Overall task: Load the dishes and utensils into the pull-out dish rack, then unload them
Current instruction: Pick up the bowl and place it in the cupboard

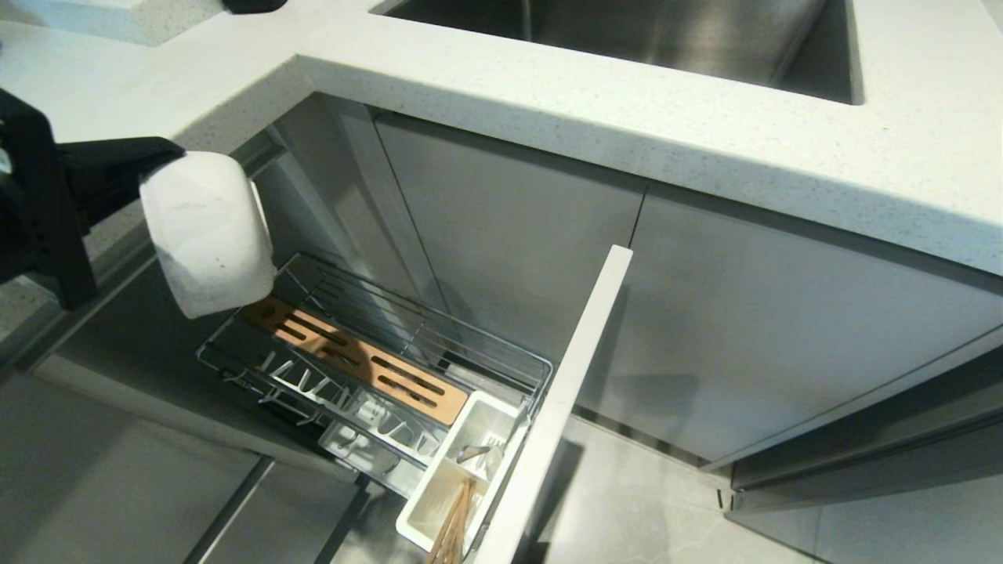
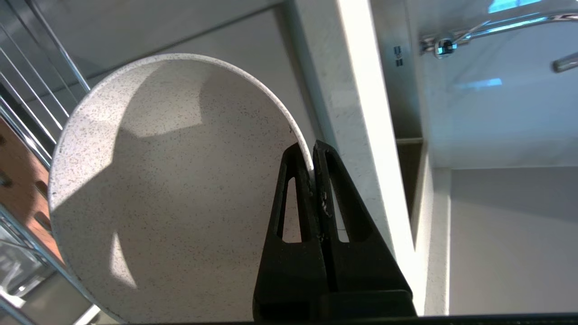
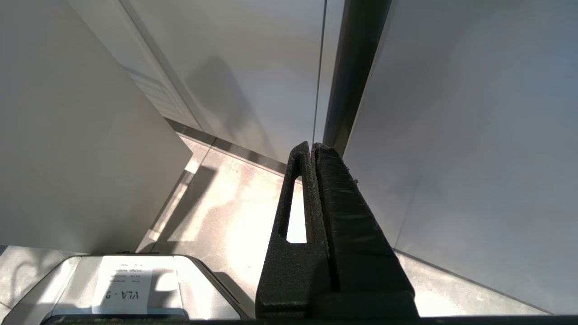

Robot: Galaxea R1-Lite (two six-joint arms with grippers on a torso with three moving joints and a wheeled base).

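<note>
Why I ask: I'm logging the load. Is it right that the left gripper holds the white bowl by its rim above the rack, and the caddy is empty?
Not quite. The left gripper does pinch the white bowl by its rim above the rack, but the caddy is not empty: the head view shows the chopsticks and spoon inside.

Right pincer (image 3: 312, 149) closed, pale cabinet panels (image 3: 474, 158), tiled floor (image 3: 226, 203), labelled base (image 3: 122, 284)
</note>
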